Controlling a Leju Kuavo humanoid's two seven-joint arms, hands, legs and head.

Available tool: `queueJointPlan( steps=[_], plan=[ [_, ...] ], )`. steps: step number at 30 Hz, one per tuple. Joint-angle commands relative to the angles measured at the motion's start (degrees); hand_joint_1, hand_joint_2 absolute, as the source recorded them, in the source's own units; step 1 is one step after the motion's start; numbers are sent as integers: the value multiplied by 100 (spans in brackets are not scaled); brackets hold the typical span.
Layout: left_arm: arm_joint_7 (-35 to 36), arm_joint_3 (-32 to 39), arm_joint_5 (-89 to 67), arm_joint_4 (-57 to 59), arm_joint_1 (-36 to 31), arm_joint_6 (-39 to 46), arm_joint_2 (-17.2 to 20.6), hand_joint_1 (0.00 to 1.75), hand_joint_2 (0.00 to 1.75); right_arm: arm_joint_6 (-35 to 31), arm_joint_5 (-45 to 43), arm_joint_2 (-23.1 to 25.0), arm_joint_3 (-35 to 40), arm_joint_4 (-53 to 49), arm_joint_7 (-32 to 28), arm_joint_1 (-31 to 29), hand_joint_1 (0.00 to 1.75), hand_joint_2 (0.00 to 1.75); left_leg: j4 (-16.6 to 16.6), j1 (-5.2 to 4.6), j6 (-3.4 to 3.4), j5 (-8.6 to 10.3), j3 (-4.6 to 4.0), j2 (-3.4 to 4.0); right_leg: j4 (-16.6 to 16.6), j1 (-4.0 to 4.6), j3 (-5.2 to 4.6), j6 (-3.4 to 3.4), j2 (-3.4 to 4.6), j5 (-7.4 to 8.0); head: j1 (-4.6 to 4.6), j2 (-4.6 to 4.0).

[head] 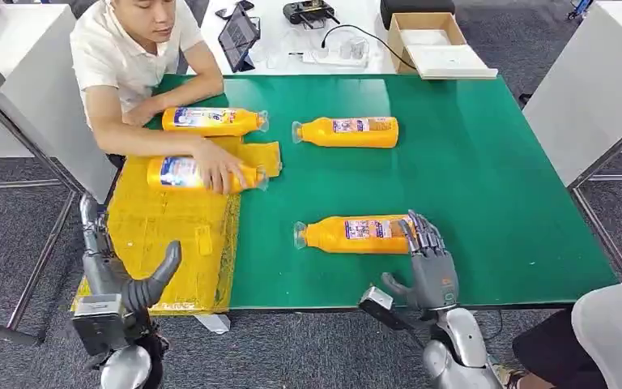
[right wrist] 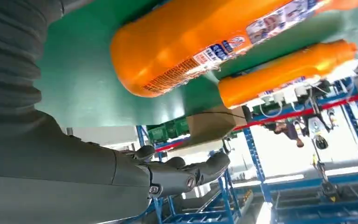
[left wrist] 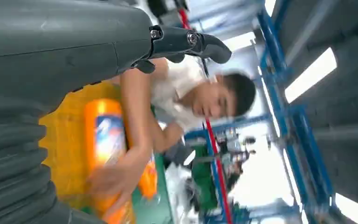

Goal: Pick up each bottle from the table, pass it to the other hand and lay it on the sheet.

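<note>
An orange bottle [head: 355, 233] [right wrist: 200, 42] lies on its side on the green table [head: 470, 178], near the front edge. My right hand [head: 431, 263] is open just beside its base, fingers spread and apart from it. A second orange bottle [head: 348, 131] [right wrist: 284, 72] lies farther back. A yellow sheet [head: 170, 235] [left wrist: 63, 154] covers the table's left end. Two bottles lie on it: one [head: 210, 121] at the back, and one [head: 198, 174] [left wrist: 103, 144] under a person's hand [head: 220, 168]. My left hand [head: 142, 284] is raised open above the sheet's front edge.
A person [head: 142, 57] sits at the table's far left corner with one arm reaching over the sheet. Behind the table stand a tablet [head: 237, 34], a power strip [head: 336, 55] and an open cardboard box [head: 433, 40]. White tables flank both sides.
</note>
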Motion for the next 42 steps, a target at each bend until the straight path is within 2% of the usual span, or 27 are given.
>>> queueJointPlan(
  steps=[1,4,15,21,26,29,30,34,41,42],
  plan=[
    [395,-1148,-399,794,-195,-454,386,0,175,283,-41,24,55,1606,46,-1093,0,175,-10,4,-9,5,16,11,-13,5,16,-11,2,8,2,0],
    [432,-1240,-416,890,-206,-538,396,0,175,386,-117,67,80,1796,18,-1295,0,175,-7,-1,-4,3,8,13,-5,0,6,-6,7,5,2,2],
    [432,-1230,-416,887,-221,-538,406,0,175,380,-118,70,79,1801,21,-1290,0,175,-4,3,-8,2,6,7,-4,3,7,-9,2,3,2,2],
    [510,-1346,-467,1069,-330,-650,383,0,175,846,-120,192,331,2318,154,-1642,0,175,-4,2,-7,2,5,15,-3,2,4,-9,10,6,2,2],
    [623,-1421,-540,1114,-376,-704,360,0,175,1491,230,218,707,2920,937,-2055,0,175,-4,4,-10,1,9,21,-4,5,7,-12,13,7,2,2],
    [673,-1448,-550,1108,-372,-755,357,0,175,1736,291,193,808,3059,1135,-2158,0,175,-5,3,-9,2,8,14,-4,4,7,-11,6,5,2,0],
    [739,-1458,-477,1127,-389,-865,351,0,175,2102,273,182,886,3206,1316,-2267,0,175,-3,3,-7,1,8,14,-3,4,6,-9,8,4,0,2],
    [766,-1500,-328,1226,-464,-1053,324,0,175,2541,208,218,958,3491,1388,-2434,0,175,-4,2,-5,3,12,8,-3,2,10,-6,2,4,0,2],
    [774,-1527,-250,1230,-483,-1150,326,0,175,2649,207,215,1012,3560,1402,-2477,0,175,-5,6,-9,10,48,10,-11,7,46,-11,-7,11,2,2],
    [784,-1543,-185,1225,-487,-1227,328,0,175,2710,216,207,1068,3593,1410,-2514,5,175,-3,4,-7,8,51,9,-8,5,50,-9,-6,8,2,2]
  ],
)
